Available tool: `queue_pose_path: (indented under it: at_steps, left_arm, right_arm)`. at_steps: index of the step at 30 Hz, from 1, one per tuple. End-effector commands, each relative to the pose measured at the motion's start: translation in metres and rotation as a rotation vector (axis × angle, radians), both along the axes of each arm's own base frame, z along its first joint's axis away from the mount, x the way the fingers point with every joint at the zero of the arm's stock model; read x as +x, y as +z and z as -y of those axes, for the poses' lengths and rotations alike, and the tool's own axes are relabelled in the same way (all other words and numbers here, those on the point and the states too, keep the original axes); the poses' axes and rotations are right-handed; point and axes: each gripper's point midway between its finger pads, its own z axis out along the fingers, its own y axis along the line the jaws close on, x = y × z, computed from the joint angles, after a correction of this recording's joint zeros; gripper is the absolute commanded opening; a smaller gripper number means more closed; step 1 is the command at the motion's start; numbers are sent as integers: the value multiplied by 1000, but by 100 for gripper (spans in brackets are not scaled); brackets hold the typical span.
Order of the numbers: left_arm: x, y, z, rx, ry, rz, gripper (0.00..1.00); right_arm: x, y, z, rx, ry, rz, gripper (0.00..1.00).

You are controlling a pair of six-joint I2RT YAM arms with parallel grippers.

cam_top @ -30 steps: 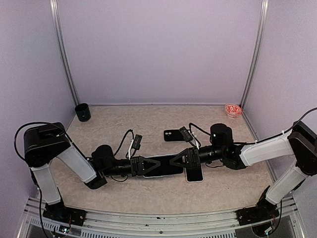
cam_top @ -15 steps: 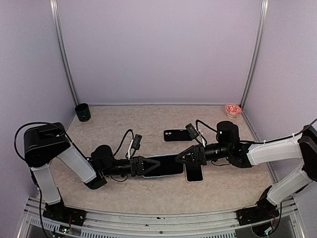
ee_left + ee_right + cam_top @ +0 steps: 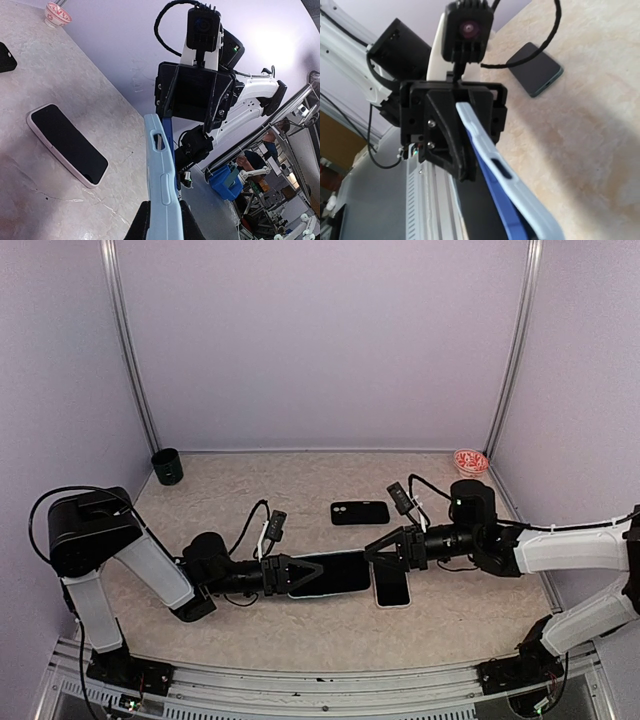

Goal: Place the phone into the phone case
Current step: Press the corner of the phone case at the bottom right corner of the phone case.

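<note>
**Seating a stiff phone in a pliant case**

The phone case, pale blue, was held off the table between the two arms, flat to the overhead camera and edge-on to both wrist cameras. The left gripper was pinching its near short end, one finger on each face. A dark blue strip, taken to be the phone, ran along the case's side toward the far end, so it looked partly in but not fully seated. The right gripper stood at that far end. It was not gripping anything, its fingers standing part open.

The case was probably light and rubbery, its rim likely to flex and twist under a one-ended pinch. The phone was probably rigid, slick-faced and heavier, with glass that would not forgive a drop. A sound hold would be across the flat faces at a short end, clear of the lip the phone must snap under. Pressure would best go on the corners one at a time, not on the middle of the screen.

A second phone, white-rimmed, lay screen-up just beside the held one. A dark cover with a camera cut-out lay farther back.
</note>
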Motion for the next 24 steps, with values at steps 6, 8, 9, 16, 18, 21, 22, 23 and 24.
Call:
queue_pose_path:
  at_steps: [6, 8, 9, 16, 18, 21, 22, 23, 24]
  left_arm:
    - [2, 3, -4, -19, 4, 10, 0]
    - [1, 5, -4, -25, 3, 15, 0]
    - [1, 4, -4, -26, 2, 13, 0]
    - [-2, 13, -5, -54, -13, 34, 0]
    - [-4, 16, -6, -59, -20, 43, 0]
    - [-6, 20, -6, -67, -33, 59, 0]
    - [-7, 22, -6, -69, -37, 66, 0]
    - [-8, 22, -6, -69, -44, 70, 0]
    - [-10, 24, -5, -71, -52, 77, 0]
  right_arm:
    - [7, 13, 15, 16, -46, 64, 42]
    - [8, 13, 17, 18, -54, 67, 42]
    - [8, 13, 18, 18, -57, 67, 42]
    - [4, -13, 17, -19, -22, -2, 42]
    - [1, -20, 16, -23, -6, -25, 42]
    - [-2, -27, 16, -29, 6, -42, 42]
    - [-2, -28, 16, -29, 11, -44, 42]
    - [-3, -28, 15, -27, 18, -44, 42]
    - [-5, -28, 15, -22, 31, -49, 42]
